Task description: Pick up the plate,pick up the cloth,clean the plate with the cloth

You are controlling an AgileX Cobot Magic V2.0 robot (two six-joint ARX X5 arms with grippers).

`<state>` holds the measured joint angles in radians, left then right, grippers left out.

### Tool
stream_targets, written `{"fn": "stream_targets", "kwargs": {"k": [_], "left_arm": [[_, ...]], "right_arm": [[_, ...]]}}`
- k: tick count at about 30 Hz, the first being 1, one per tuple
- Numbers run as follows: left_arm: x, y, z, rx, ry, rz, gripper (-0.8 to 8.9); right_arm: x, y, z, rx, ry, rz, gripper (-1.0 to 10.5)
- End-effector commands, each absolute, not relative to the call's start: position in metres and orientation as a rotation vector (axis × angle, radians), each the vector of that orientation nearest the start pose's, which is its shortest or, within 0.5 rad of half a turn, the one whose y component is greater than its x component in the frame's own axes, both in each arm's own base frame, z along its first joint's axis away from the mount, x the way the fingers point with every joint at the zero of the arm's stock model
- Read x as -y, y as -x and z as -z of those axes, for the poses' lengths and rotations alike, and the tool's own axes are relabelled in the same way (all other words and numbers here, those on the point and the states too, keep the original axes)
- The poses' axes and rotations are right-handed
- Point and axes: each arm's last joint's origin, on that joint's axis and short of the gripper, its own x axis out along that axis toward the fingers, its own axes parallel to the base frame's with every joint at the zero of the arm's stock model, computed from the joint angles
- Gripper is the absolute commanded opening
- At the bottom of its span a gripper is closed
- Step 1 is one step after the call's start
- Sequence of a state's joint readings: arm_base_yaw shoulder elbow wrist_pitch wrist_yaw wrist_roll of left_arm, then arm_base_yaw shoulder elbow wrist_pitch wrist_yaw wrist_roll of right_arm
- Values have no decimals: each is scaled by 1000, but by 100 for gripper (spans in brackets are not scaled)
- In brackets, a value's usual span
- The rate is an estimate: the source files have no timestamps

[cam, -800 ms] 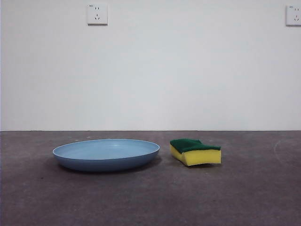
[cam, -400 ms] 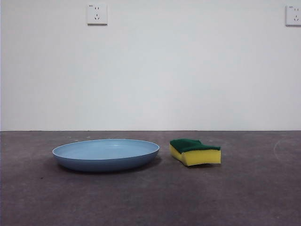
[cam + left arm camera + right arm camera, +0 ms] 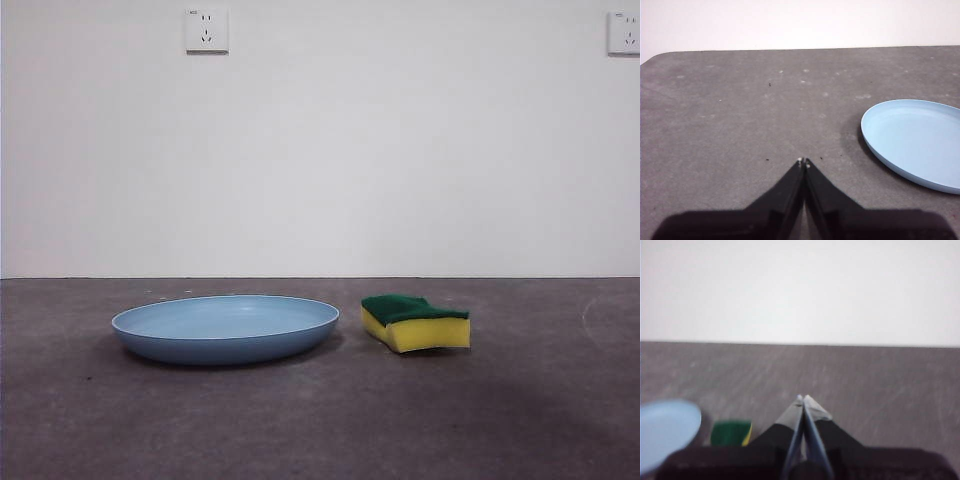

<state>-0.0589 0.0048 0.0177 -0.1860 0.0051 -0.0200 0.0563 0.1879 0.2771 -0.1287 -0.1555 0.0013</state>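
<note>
The light-blue plate lies flat on the dark table, left of centre in the front view. Just to its right lies the cloth, a yellow sponge with its green scouring layer facing up. Neither arm shows in the front view. My left gripper is shut above bare table, and the plate lies off to one side of it. My right gripper is shut too, in a blurred view, with the cloth and the plate both apart from it.
A white wall runs behind the table, with sockets at upper left and at the upper right corner. The table's rounded corner shows in the left wrist view.
The plate and the cloth have not moved. A faint shadow has spread over the table at the lower right of the front view.
</note>
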Motion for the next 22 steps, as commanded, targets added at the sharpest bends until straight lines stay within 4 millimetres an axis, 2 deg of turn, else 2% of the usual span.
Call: {"fn": "stream_targets", "kwargs": {"k": [1,3,7,22], "left_arm": [[6,-96,-147,-186,24,57,-3],[6,-96,-147,-186,24,57,-3],[6,-96,-147,-186,24,57,-3],[6,-96,-147,-185,24,57,-3]], "right_arm": [[-9,-96,-203,-79,-6,-205,2],[-9,-97,-188,-100,-8,-204,1],[-9,-97,-169,-123,-19,-204,1],[-9,-95,-149,-177,-71,-188,1]]}}
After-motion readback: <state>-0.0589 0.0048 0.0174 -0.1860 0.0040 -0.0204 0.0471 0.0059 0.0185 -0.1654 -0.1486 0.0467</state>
